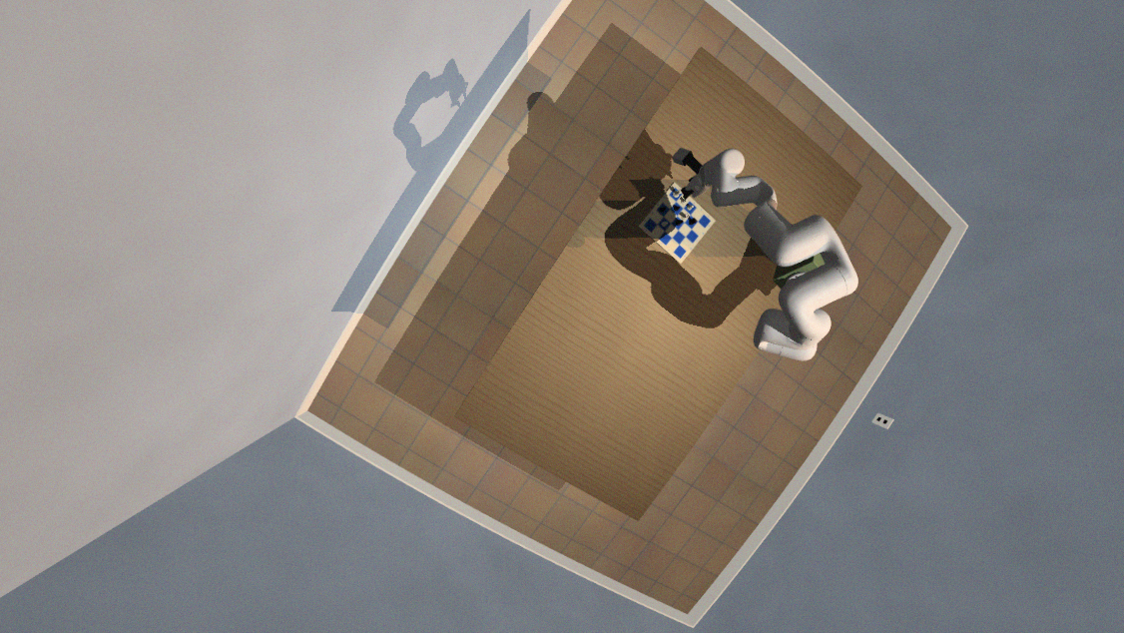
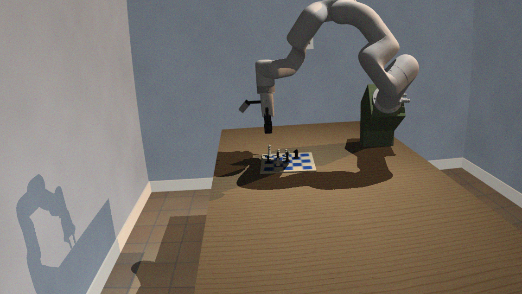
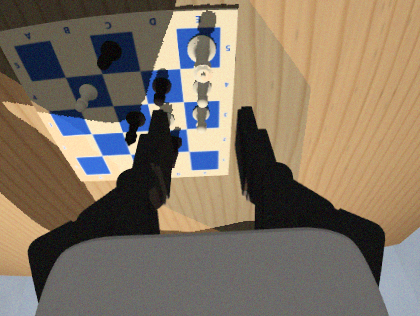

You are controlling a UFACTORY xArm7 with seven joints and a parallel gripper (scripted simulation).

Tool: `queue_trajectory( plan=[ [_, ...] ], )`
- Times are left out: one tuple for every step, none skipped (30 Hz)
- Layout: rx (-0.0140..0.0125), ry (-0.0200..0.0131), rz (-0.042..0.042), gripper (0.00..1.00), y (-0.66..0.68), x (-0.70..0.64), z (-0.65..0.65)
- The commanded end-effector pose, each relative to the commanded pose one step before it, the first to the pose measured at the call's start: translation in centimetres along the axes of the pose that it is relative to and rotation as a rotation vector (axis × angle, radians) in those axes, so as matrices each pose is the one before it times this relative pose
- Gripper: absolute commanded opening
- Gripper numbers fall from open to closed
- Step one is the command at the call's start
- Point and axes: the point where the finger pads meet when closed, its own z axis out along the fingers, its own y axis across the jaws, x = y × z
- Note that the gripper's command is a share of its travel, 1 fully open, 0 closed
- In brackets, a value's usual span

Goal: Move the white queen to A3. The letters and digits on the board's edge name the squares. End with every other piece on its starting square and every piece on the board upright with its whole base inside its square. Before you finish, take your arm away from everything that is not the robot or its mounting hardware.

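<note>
On the chessboard, black pieces stand at nine o'clock and a white column, likely including the white queen, at twelve. The gripper hovers well above, jaws half open, holding nothing. The queen looks light, rigid, slick and easily tipped; grip its slim waist.

Gripper (half-closed, empty) above chessboard
</note>
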Motion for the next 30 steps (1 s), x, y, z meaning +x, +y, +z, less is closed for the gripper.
queue_trajectory(
  plan=[
    [0.00671,0.01298,-0.02925,0.42,0.079,0.145,-0.178],
    [0.00000,0.00000,0.00000,0.42,0.000,0.000,0.000],
    [0.00000,0.00000,0.00000,0.42,0.000,0.000,0.000],
    [0.00000,0.00000,0.00000,0.42,0.000,0.000,0.000],
    [0.00000,0.00000,0.00000,0.42,0.000,0.000,0.000],
    [0.00000,0.00000,0.00000,0.42,0.000,0.000,0.000],
    [0.00000,0.00000,0.00000,0.42,0.000,0.000,0.000],
    [0.00000,0.00000,0.00000,0.42,0.000,0.000,0.000],
    [0.00000,0.00000,0.00000,0.42,0.000,0.000,0.000],
    [0.00000,0.00000,0.00000,0.42,0.000,0.000,0.000],
    [0.00000,0.00000,0.00000,0.42,0.000,0.000,0.000],
    [0.00000,0.00000,0.00000,0.42,0.000,0.000,0.000],
    [0.00000,0.00000,0.00000,0.42,0.000,0.000,0.000],
    [0.00000,0.00000,0.00000,0.42,0.000,0.000,0.000],
    [0.00000,0.00000,0.00000,0.42,0.000,0.000,0.000],
    [0.00000,0.00000,0.00000,0.42,0.000,0.000,0.002],
    [0.00000,0.00000,0.00000,0.42,0.000,0.000,0.000],
    [0.00000,0.00000,0.00000,0.42,0.000,0.000,0.000],
    [0.00000,-0.00001,0.00001,0.42,0.000,0.000,0.005],
    [-0.00001,-0.00002,0.00001,0.42,0.000,0.000,0.009],
    [-0.00001,-0.00003,0.00002,0.42,0.000,0.000,0.014],
    [-0.00002,-0.00005,0.00002,0.42,0.000,0.000,0.019],
    [-0.00003,-0.00006,0.00003,0.42,0.000,-0.001,0.026],
    [-0.00003,-0.00008,0.00004,0.42,0.001,-0.001,0.034],
    [-0.00004,-0.00010,0.00005,0.42,0.001,-0.001,0.042],
    [-0.00005,-0.00012,0.00006,0.42,0.001,-0.001,0.050],
    [-0.00006,-0.00014,0.00007,0.42,0.001,-0.001,0.059],
    [-0.00007,-0.00016,0.00008,0.42,0.001,-0.002,0.067],
    [-0.00008,-0.00018,0.00009,0.42,0.001,-0.002,0.076],
    [-0.00008,-0.00018,0.00009,0.42,0.001,-0.002,0.084]
  ],
)
